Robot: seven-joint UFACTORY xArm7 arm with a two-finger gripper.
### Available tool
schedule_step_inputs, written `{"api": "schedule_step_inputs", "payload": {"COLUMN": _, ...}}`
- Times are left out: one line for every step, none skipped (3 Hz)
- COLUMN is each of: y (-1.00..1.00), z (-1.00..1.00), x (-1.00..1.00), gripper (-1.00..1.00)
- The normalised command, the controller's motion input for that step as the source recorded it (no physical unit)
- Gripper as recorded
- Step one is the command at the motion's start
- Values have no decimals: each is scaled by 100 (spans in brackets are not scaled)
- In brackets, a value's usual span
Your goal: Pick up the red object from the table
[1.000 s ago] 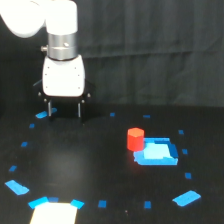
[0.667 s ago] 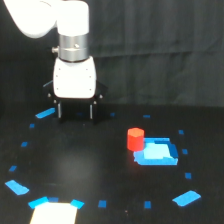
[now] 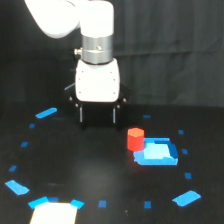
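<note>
While its dark fingertips blur into the table (image 3: 100, 165), claw (image 3: 97, 116) spread wide, empty, red object (image 3: 135, 138) apart

the table (image 3: 90, 165) is lying black and matte, carrying small blue tape marks (image 3: 46, 113) scattered in a ring. the red object (image 3: 134, 139) is standing near 3 o'clock, touching a flat blue square piece (image 3: 157, 153). a white patch (image 3: 54, 213) is showing at 7 o'clock.
</note>
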Motion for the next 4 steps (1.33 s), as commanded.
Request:
{"api": "schedule_step_inputs", "payload": {"y": -89, "z": -52, "x": 93, "gripper": 87}}
{"api": "schedule_step_inputs", "payload": {"y": -22, "z": -48, "x": 100, "gripper": 97}}
{"api": "schedule_step_inputs", "payload": {"y": -76, "z": -50, "x": 36, "gripper": -1}}
{"api": "schedule_step_inputs", "payload": {"y": -32, "z": -54, "x": 20, "gripper": -100}}
